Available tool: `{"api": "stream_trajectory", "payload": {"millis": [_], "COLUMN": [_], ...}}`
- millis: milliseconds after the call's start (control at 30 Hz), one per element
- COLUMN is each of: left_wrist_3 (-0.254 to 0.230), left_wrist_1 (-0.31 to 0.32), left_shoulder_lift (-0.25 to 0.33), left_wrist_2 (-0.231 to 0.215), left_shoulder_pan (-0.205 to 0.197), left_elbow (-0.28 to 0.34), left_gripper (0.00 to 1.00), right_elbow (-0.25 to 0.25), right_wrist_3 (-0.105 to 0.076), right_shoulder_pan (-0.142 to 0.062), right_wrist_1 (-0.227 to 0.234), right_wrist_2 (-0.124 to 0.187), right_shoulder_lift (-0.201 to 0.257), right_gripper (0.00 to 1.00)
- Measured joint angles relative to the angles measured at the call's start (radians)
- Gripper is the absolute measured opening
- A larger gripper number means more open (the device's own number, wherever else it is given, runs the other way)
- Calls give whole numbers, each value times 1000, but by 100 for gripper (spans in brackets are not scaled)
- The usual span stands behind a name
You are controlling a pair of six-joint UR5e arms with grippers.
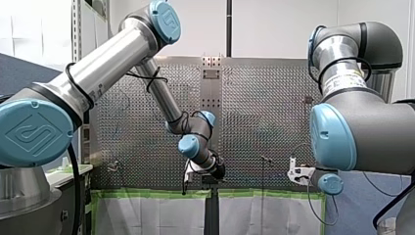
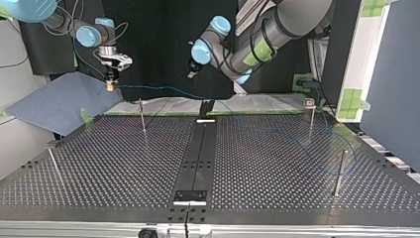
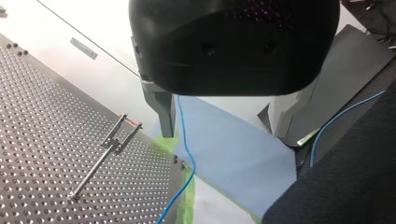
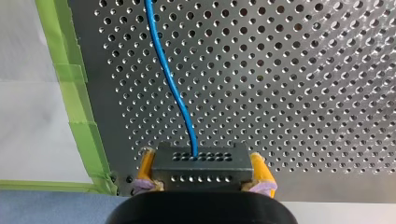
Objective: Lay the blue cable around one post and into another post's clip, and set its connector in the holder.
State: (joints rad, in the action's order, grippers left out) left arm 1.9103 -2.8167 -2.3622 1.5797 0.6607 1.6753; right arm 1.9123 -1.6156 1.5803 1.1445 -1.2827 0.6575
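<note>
The black connector (image 4: pixel 200 164) is nearest to the right wrist camera. The right gripper (image 4: pixel 204 175) has closed its yellow pads (image 4: pixel 259 169) firmly on the connector's two ends. The blue cable (image 4: pixel 173 88) comes out of the connector and runs away over the perforated surface (image 4: pixel 303 93).

In the top view this gripper hangs at the far left, about over the surface's corner, and the cable goes from it to the right. There the left gripper (image 3: pixel 224 122) is wide open and holds nothing. The cable passes between its fingers, just beside one finger (image 3: pixel 164 116); whether it touches I cannot tell. A faint loop of cable lies on the surface at the top view's right, near a post with a clip (image 2: pixel 311 116) and a plain post (image 2: pixel 339 171). I cannot tell if it goes around either one.

In my judgement the routing is in an early step. To do it well, the left gripper should close softly on the cable and guide it. The right one should keep the connector level and leave some slack, so that the thin posts are not pulled.

The green tape (image 4: pixel 70 74) marks the edge just beside the connector. The two arms are near each other at the far edge, which is the tight place. The middle and near part of the surface is open, with the posts well apart.
</note>
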Motion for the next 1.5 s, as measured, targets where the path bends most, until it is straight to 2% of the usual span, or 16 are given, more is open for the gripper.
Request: {"api": "stream_trajectory", "payload": {"millis": [267,733,900,1067,1500], "left_wrist_3": [1,2,-21,-44,-155], "left_wrist_1": [67,187,232,276,392], "left_shoulder_lift": [-65,-108,-152,-187,-194], "left_wrist_2": [-1,-7,-10,1,32], "left_shoulder_pan": [7,12,21,26,30], "left_elbow": [-67,-152,-191,-203,-206], "left_gripper": [100,100,100,100,100], "right_elbow": [0,0,-1,-4,-6], "right_wrist_3": [0,1,0,-1,0], "right_shoulder_pan": [1,3,4,3,3], "right_wrist_1": [1,-1,0,-1,-4], "right_wrist_2": [1,3,3,3,3], "right_shoulder_lift": [0,0,0,0,0], "right_gripper": [0,0,0,0,0]}}
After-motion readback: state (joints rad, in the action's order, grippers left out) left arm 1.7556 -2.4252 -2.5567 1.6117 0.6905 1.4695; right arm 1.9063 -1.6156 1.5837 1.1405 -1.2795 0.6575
